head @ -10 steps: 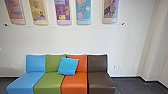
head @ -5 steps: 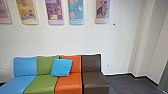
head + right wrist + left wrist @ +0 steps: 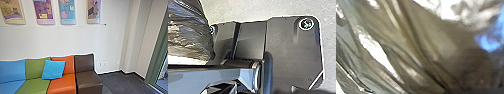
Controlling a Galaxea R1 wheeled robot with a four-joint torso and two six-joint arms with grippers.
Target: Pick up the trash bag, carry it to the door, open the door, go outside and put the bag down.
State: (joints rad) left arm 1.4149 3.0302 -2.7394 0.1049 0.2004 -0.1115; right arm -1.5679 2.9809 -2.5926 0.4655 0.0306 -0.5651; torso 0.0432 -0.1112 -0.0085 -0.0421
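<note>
Grey-brown in the left wrist view, the trash bag [image 3: 423,52] was close up against my left wrist's camera, and by the right wrist view it sat just beside my dark base plate [image 3: 288,47], overlapping its edge. I judged it to be carried from the left gripper, which would leave the right gripper free for a door handle and the load near my base. The grip itself was not visible; whether either gripper was clenched or released I could not determine.

Condition of the bag: thin, shiny film, closely creased, with long folds and hard white glare, darker at one part and pale at another. I noted no tear in the portion seen; its underside was not verified. A bluish gleam lay on or behind the film, source undetermined.

Beyond, on the dark floor [image 3: 120,82], stood the seats [image 3: 88,81] in a joined row, presumably set along the wall [image 3: 75,40] to leave passage. A blue cushion [image 3: 53,70] leaned against the green and orange backrests. Posters [image 3: 67,12] hung above. At the far right stood a green frame [image 3: 157,50] with glass, possibly the door's.
</note>
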